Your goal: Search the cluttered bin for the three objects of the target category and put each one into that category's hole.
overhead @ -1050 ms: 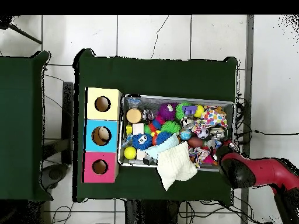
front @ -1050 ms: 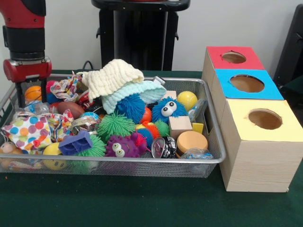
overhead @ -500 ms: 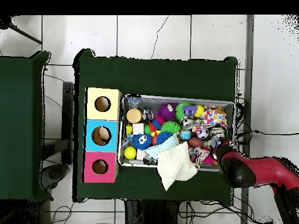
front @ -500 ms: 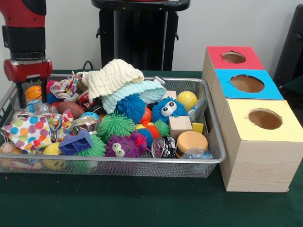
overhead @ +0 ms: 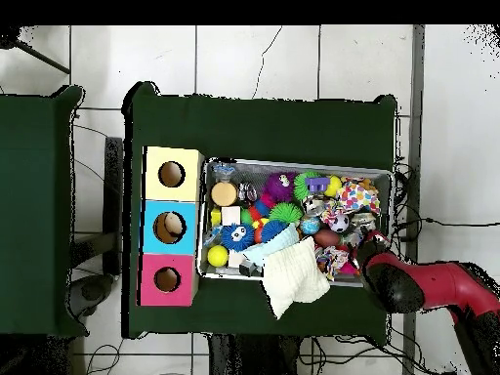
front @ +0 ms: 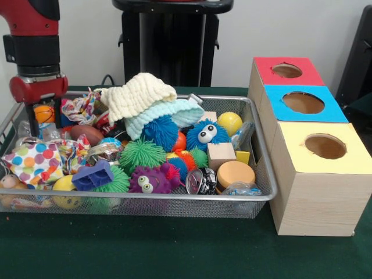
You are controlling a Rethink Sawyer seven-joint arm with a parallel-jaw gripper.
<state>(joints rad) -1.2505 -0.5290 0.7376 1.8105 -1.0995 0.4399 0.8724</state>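
Clutter fills the wire bin (front: 264, 195), which is placed on the green table (front: 174, 250) just beside a row of three wooden boxes. Each box has a round hole on top: the red box (front: 288, 70) is farthest from the camera, the blue box (front: 303, 103) is in the middle, and the yellow box (front: 324, 146) is nearest.

The gripper (front: 45, 116) is seen at the left end of the bin in the front view, under the red and black arm (front: 32, 35). Its two dark fingers (front: 33, 119) are set apart on either side of a small orange ball (front: 42, 113). Whether the ball is actually touched or held cannot be told from these views. In the overhead view the gripper itself is seen at the end of the red arm.

Among the things in the bin, a cream knitted cloth (front: 136, 94) is laid over a pale blue cloth (front: 168, 113) near the back. Several spiky soft balls are gathered in the middle: a blue one with eyes (front: 204, 133), a green one (front: 141, 153) and a purple one with eyes (front: 150, 179). A yellow ball (front: 230, 122), a wooden cube (front: 220, 154), a round tan disc (front: 235, 172) and a polka-dot cloth (front: 35, 161) are also seen.
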